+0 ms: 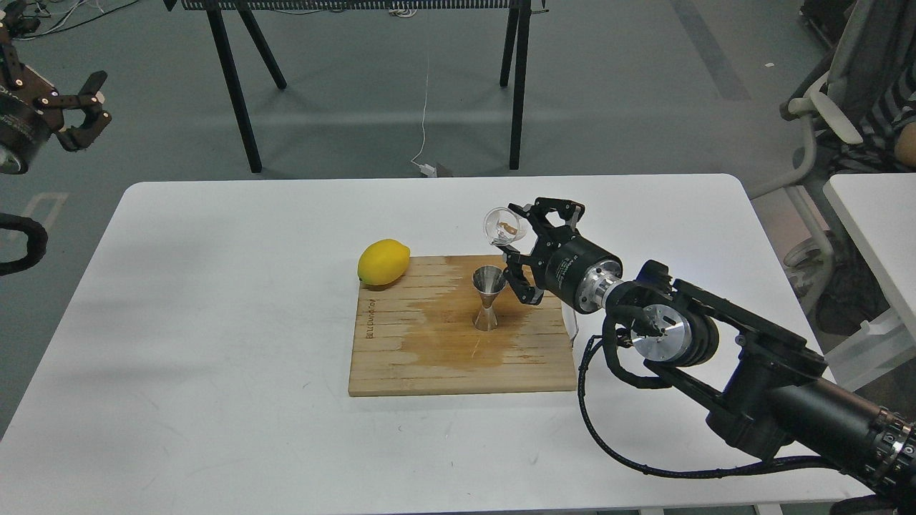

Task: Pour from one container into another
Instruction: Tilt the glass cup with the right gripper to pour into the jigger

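Observation:
The clear glass cup (502, 226) hangs tilted just above and slightly right of the jigger's mouth, its opening turned left and toward me, with a small amber trace inside. My right gripper (514, 234) is shut on the cup, reaching in from the right. The steel hourglass jigger (489, 297) stands upright on the wooden board (401, 365), inside a dark wet stain (451, 343). My left gripper (94, 101) is open and holds nothing, raised off the table at the far upper left.
A yellow lemon (383, 262) sits on the board's back left corner. The board lies mid-table on the white table (215, 322). My right arm (715, 357) crosses the table's right side. Black trestle legs (236, 86) stand behind the table.

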{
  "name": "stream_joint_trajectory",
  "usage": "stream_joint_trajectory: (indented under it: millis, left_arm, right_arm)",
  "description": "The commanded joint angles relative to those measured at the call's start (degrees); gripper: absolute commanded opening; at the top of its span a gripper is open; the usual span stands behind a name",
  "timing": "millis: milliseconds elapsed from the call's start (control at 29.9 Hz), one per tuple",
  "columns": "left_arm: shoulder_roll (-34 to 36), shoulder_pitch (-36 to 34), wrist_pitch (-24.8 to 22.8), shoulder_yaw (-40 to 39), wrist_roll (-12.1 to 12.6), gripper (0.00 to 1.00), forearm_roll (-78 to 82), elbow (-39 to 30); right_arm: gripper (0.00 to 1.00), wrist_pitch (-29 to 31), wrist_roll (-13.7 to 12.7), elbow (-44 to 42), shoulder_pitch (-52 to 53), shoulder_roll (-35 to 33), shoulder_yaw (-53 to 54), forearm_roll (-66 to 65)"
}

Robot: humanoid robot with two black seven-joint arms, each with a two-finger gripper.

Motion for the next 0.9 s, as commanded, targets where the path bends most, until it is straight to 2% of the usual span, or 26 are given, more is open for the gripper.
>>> stream_joint_trajectory:
  millis: [0,301,869]
  left_arm:
    - [0.1,0.0,0.0,0.0,0.0,1.0,0.0,0.0]
    - [0.2,0.0,0.0,0.0,0.0,1.0,0.0,0.0]
    - [0.3,0.0,0.0,-0.1,0.0,1.0,0.0,0.0]
  right_arm:
    - [0.14,0.1,0.0,1.2,-0.1,-1.2,-0.2,0.0]
    - [0.14,0.8,0.0,4.5,-0.6,-5.0,-2.3,-0.1]
    - [0.14,0.8,-0.3,4.5,2.2,-5.4,-6.1,-2.7]
